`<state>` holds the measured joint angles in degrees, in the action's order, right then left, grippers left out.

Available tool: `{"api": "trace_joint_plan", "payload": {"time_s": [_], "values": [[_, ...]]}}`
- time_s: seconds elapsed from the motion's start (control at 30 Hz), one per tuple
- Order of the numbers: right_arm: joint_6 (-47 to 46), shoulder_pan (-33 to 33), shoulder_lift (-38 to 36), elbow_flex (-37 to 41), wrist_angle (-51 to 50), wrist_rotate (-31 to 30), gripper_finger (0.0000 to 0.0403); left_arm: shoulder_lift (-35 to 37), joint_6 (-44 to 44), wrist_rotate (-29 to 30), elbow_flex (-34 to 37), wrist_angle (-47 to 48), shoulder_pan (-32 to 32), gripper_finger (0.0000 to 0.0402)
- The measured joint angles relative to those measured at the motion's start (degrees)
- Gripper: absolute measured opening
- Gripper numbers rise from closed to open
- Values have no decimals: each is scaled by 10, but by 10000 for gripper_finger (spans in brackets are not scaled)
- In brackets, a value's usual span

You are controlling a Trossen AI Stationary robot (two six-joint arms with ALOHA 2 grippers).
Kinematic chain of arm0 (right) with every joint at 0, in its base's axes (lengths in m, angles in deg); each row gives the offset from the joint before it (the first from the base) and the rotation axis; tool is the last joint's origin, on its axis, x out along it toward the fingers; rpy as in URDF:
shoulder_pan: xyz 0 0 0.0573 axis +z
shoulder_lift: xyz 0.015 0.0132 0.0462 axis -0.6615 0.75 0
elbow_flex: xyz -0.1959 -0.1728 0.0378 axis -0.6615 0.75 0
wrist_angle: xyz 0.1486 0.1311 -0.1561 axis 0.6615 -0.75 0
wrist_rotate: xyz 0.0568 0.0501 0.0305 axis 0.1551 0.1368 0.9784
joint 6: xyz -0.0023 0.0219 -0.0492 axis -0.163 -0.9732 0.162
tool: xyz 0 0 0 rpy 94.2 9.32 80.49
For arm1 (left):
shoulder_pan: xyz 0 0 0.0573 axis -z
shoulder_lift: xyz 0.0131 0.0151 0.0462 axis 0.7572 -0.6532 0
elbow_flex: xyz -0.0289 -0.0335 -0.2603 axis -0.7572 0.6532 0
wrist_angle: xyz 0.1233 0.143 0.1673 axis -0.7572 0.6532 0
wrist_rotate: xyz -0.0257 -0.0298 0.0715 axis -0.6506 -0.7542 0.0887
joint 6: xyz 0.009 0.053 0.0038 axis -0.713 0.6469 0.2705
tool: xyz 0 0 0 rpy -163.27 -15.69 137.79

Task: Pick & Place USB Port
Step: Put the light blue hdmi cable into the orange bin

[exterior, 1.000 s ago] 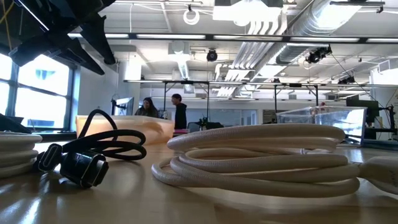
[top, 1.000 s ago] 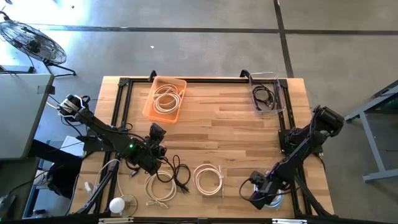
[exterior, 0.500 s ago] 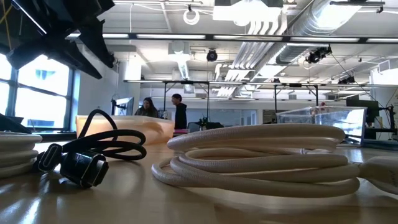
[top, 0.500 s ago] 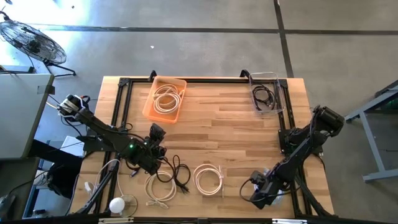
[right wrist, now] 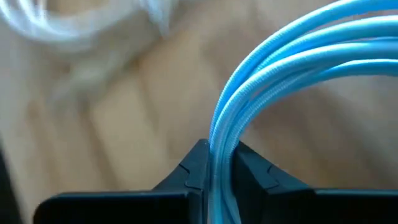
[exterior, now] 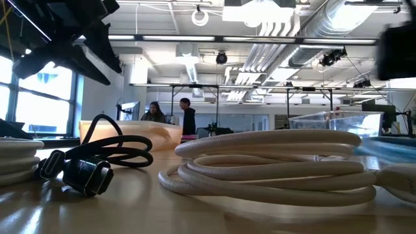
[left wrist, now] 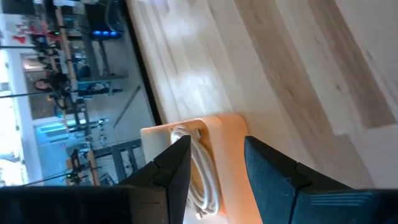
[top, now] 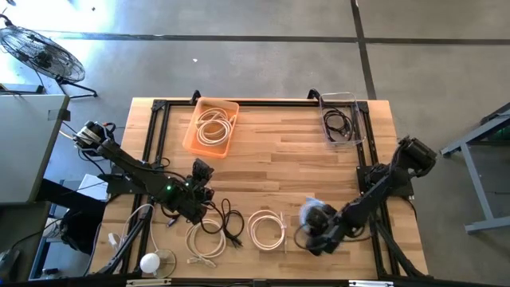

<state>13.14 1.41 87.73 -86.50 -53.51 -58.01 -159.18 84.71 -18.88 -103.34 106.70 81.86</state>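
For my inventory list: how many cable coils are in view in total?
6. White coil in the orange bin; black in the clear bin; black and two white at the near table edge; blue in the right tool.

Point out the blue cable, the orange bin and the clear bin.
blue cable (right wrist: pixel 280 53): right wrist view, on the looped strands.
orange bin (top: pixel 191 132): high view, on its left wall.
clear bin (top: pixel 338 96): high view, on its far rim.

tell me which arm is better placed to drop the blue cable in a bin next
Right. The right gripper is already shut on the blue cable, lifted near the table's front edge. The left gripper hangs empty over the black cable.
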Motion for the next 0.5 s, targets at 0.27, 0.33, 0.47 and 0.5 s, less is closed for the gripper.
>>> {"api": "trace_joint_plan", "payload": {"time_s": [0.27, 0.33, 0.47, 0.5], "values": [[233, -80, 2, -1, 154, 21, 36, 0, 127, 22, 0, -82, 0, 145], [265, -96, 2, -9, 156, 33, 36, 0, 161, 11, 0, -112, 0, 145], [336, -118, 2, -32, 155, 54, 36, 0, 207, -9, 0, -156, 0, 145], [355, -123, 2, -39, 155, 57, 36, 0, 215, -9, 0, -164, 0, 145]]}}
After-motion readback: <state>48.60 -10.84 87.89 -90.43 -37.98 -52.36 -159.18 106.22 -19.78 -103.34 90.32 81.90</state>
